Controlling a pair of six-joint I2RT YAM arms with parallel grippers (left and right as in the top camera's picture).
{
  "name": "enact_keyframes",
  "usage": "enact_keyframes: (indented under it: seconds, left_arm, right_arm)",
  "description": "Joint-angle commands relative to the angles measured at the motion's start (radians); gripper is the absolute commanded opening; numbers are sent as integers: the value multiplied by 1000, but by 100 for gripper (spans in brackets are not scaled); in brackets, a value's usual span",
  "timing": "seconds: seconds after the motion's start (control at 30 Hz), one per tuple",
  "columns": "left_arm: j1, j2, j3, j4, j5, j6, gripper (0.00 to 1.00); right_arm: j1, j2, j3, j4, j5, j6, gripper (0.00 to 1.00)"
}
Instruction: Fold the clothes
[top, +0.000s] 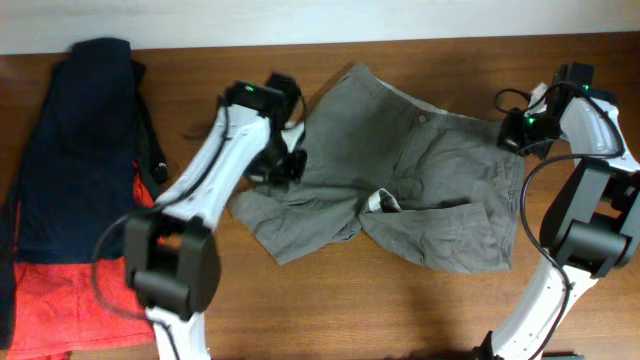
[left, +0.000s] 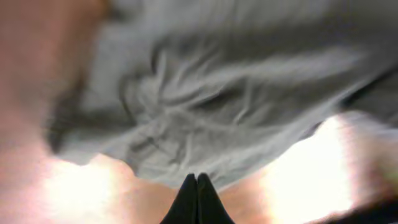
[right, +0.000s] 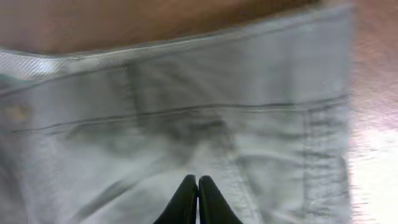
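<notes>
Overhead, navy garment (top: 85, 150) left of shorts (top: 440, 185), wrist views, shorts alone

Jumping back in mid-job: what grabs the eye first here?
The crumpled grey-khaki cotton shorts sprawl across the middle of the wooden table. The left hand and right hand, both shut, sit at their opposite edges. A dark navy garment and an orange-red one lie far left.

Shorts (top: 420, 180) centre of table (top: 400, 310); garment pile (top: 70, 200) far left; left claw (left: 197, 180) at shorts' left edge, right claw (right: 198, 180) at right edge.
</notes>
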Motion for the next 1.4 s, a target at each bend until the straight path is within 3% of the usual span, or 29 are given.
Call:
enact_keyframes:
  seconds: [0.0,0.1,0.17,0.2,0.23,0.3,0.53,0.67,0.9,1.1,1.37]
  left_arm:
    - [-1,-100,31,68,-69,-8,2]
    - [25,-158,31,146,-142,-69,7]
    - [53,-188,31,182,-147,-74,19]
    - [71,-204,31,195,-148,-84,36]
    - [103,-225,31,210,-155,-107,44]
    - [150,-251,31,232,-154,-128,51]
    - [295,-295,31,268,-143,-178,53]
    - [332,-295,31,268,-175,-174,61]
    - [352,-295,31,270,-199,-174,62]
    - [349,-294,25,265,-191,-174,63]
    - [308,-290,23,241,-192,-174,63]
  right_arm:
    - [71,-6,144,-62,-146,-148,11]
    - [178,-6,243,-125,-135,-200,32]
    - [275,-6,250,-116,-58,-192,44]
    - [296,-4,250,-114,-42,-192,45]
    - [351,6,250,-110,0,-192,47]
    - [421,19,250,-105,39,-192,49]
    - [568,78,249,-76,86,-167,48]
    - [626,132,249,-100,140,-196,55]
    - [716,205,248,-109,238,-227,56]
    - [724,257,247,-43,306,-220,55]
    - [660,349,247,207,341,-43,56]
